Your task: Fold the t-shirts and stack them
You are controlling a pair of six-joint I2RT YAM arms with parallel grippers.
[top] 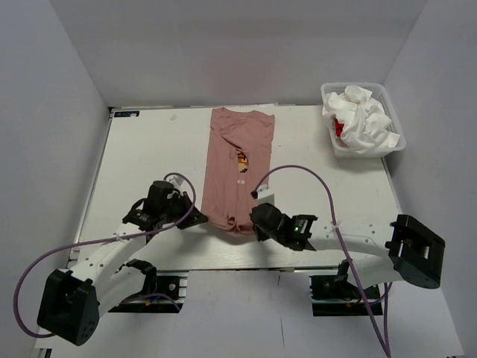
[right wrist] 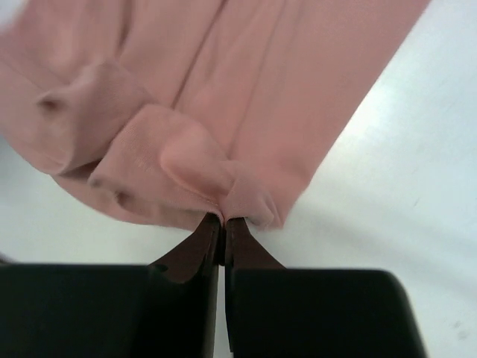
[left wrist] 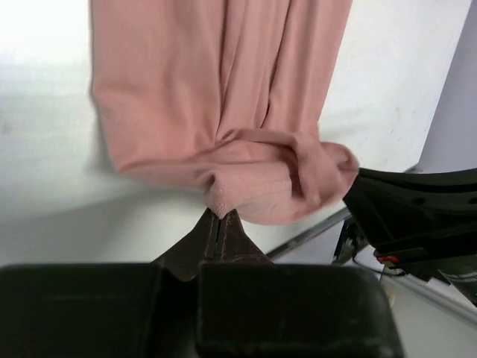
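Mid table (top: 149,156): pink shirt (top: 240,160). Lies flat, folded lengthwise into narrow strip, collar at far end, print facing up near centre. Bunches + rumples at near hem.

L gripper (left wrist: 220,218): clamps near hem at strip's left corner, tips pressed together w/ thin fold of cloth nipped between.

R gripper (right wrist: 223,220): same at right corner, jaws tight together on a pinch of hem.

Sit near each other at near end of strip, L on left, R on right. In L wrist view, shows R gripper body at right, just beside bunched cloth.

Far-right corner of table: basket (top: 397,142) w/ white shirts (top: 365,115) heaped inside, well apart from pink shirt. Red patch (top: 339,127) on left side of heap.
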